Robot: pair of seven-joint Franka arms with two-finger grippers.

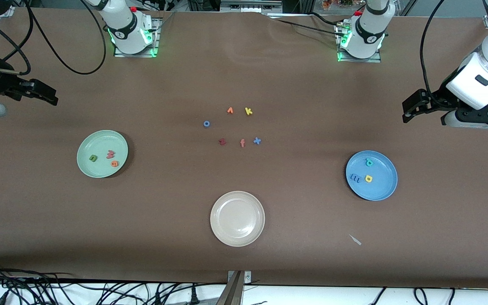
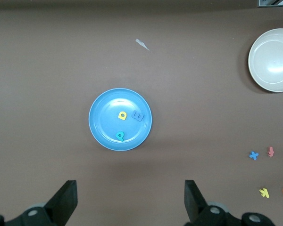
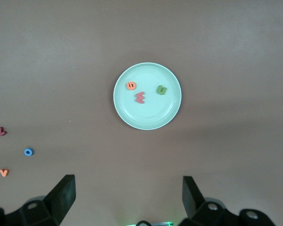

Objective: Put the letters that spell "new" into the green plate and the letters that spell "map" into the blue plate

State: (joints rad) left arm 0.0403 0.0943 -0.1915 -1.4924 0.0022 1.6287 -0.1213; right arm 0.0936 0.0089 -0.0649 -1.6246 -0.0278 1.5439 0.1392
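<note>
The green plate (image 1: 100, 142) lies toward the right arm's end of the table and holds the green n (image 1: 93, 158), salmon-red w (image 1: 111, 153) and orange e (image 1: 114, 163). The blue plate (image 1: 381, 188), toward the left arm's end, holds the teal p (image 1: 369, 162), blue m (image 1: 356, 178) and yellow a (image 1: 368, 178). My left gripper (image 2: 130, 197) hangs open and empty above the table beside the blue plate (image 2: 106, 127). My right gripper (image 3: 127, 195) is likewise open and empty, high beside the green plate (image 3: 151, 115). Both arms wait at the table's ends.
An empty beige plate (image 1: 237, 218) sits near the front edge. Mid-table lie loose letters: an orange one (image 1: 230, 110), yellow k (image 1: 248, 111), blue o (image 1: 206, 123), dark red z (image 1: 222, 142), salmon f (image 1: 242, 143), blue x (image 1: 257, 141). A pale scrap (image 1: 355, 239) lies nearer the camera than the blue plate.
</note>
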